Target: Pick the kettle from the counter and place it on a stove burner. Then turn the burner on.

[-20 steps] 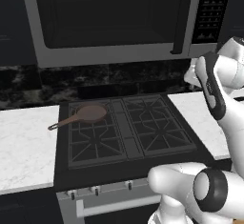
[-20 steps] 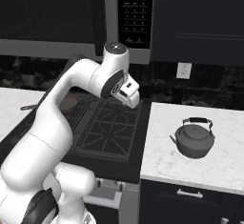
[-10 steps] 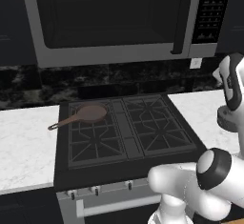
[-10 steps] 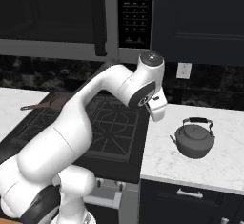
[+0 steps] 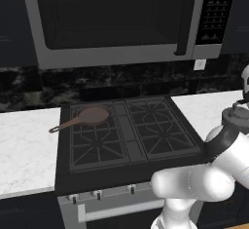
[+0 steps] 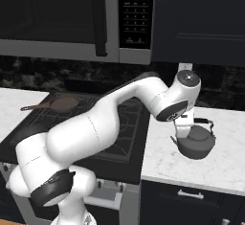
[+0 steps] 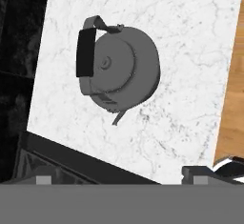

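We hover our gripper [image 7: 119, 180], jaws spread wide, above the kettle [image 7: 119, 73], lining up its handle [image 7: 86, 54]

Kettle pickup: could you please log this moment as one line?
phase: approach | tool: open, above kettle | kettle: on counter, not held | burner: bare

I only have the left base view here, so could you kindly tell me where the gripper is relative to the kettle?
Observer: In the hand view the kettle lies below the gripper, seen from above, on the counter.
Operator: Thank you. Are the jaws open?
Observer: Yes, open wide, with nothing between them.
Operator: And which way does the handle run?
Observer: In the hand view the dark handle arches over the kettle's left side, the spout pointing down toward the stove edge.
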You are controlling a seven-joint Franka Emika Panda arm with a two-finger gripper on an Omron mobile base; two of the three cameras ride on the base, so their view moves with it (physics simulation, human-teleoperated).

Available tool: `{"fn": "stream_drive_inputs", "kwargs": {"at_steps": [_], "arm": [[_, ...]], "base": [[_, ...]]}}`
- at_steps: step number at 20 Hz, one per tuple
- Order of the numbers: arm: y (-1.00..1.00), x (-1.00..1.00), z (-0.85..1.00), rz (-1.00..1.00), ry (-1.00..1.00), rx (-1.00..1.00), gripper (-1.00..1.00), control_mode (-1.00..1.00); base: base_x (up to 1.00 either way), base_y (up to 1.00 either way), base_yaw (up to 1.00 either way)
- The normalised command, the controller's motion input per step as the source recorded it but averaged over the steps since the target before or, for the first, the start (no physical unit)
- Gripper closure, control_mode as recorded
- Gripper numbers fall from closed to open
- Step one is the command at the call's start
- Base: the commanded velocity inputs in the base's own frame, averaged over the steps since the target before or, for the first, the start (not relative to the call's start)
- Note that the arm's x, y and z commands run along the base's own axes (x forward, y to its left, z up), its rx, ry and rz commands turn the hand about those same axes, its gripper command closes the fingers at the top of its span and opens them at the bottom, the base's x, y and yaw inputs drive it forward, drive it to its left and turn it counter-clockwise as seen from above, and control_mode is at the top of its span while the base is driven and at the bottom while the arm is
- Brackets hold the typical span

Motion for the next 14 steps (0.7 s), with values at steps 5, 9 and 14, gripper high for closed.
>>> {"fn": "stream_drive_inputs", "kwargs": {"at_steps": [5,9,14], "arm": [[-0.93,0.12,-0.33,-0.13,0.0,0.09,-1.0,-1.0],[-0.2,0.43,-0.02,0.0,0.0,0.02,-1.0,-1.0],[-0.01,0.35,-0.06,0.01,0.03,-0.01,-1.0,-1.0]], "base": [[0.0,0.0,0.0],[0.0,0.0,0.0],[0.0,0.0,0.0]]}}
